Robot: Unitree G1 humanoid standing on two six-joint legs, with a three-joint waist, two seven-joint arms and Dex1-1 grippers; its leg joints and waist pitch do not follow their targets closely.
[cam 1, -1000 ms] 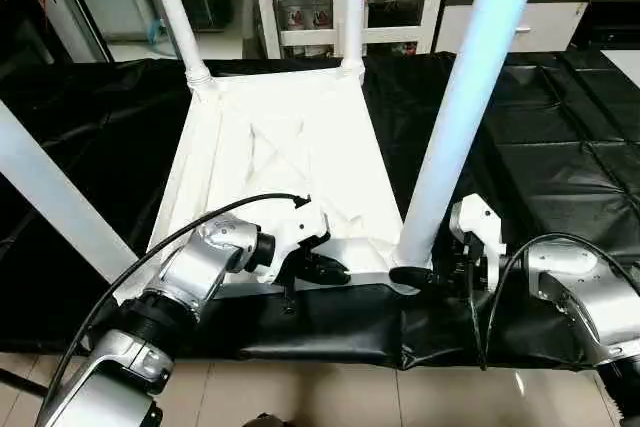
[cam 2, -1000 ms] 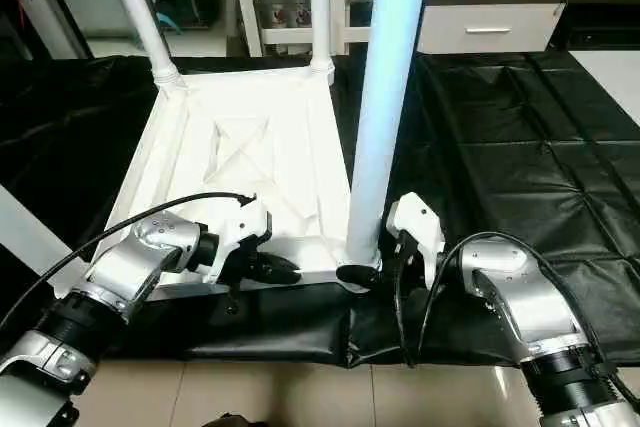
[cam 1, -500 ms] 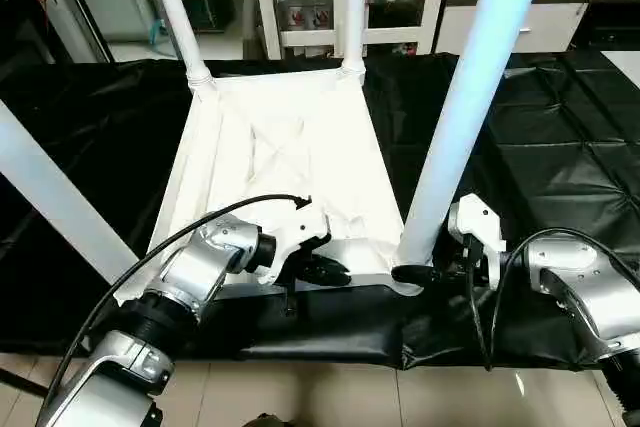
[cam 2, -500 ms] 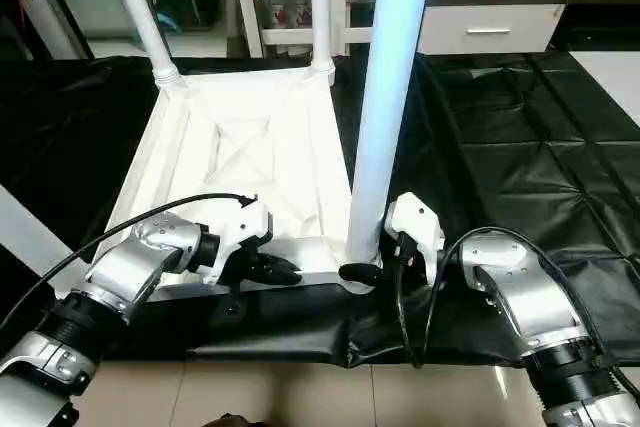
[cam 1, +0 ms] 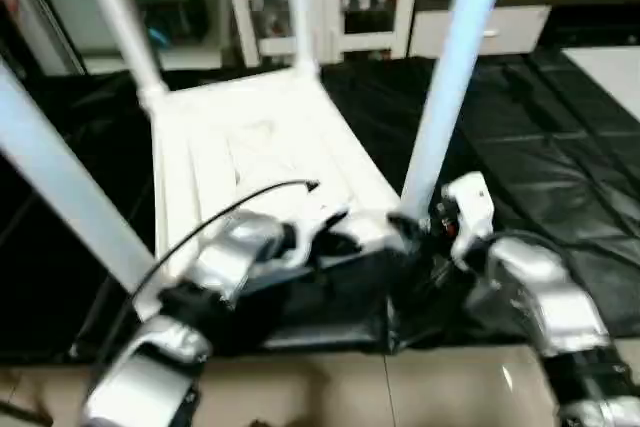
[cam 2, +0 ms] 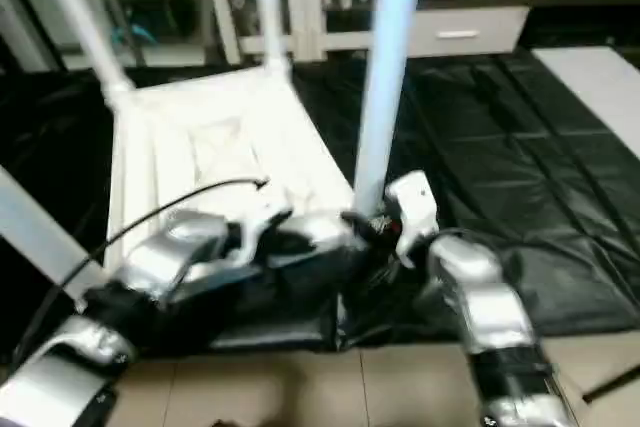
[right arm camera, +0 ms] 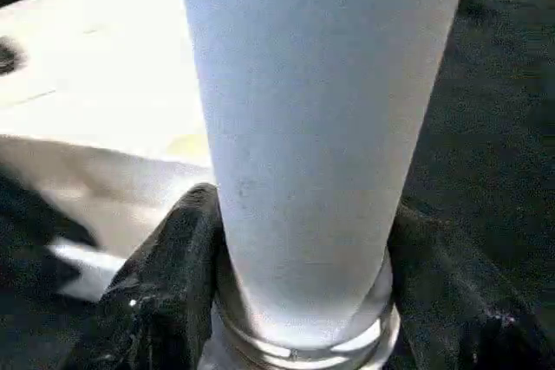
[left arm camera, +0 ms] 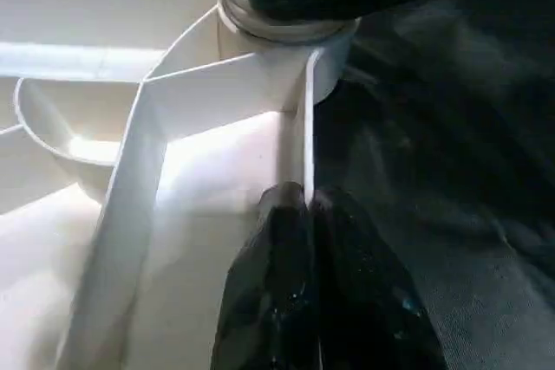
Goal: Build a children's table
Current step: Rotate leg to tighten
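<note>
table top [cam 1: 250, 147] upside down — right gripper [right arm camera: 295, 301] clasps a leg [right arm camera: 312, 110], left gripper [left arm camera: 299, 214] pinched closed.

- Black sheet [cam 1: 560, 137]: wrinkled, covers the whole work surface; its near edge hangs above a beige tiled floor [cam 1: 400, 397].
- White table top [cam 1: 250, 147]: lies underside up directly on the sheet, toward the left, its near edge close to the surface's near edge.

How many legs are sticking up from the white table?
4: near-right leg at the right gripper, near-left leg, far-left leg, far-right leg. None look hidden.
</note>
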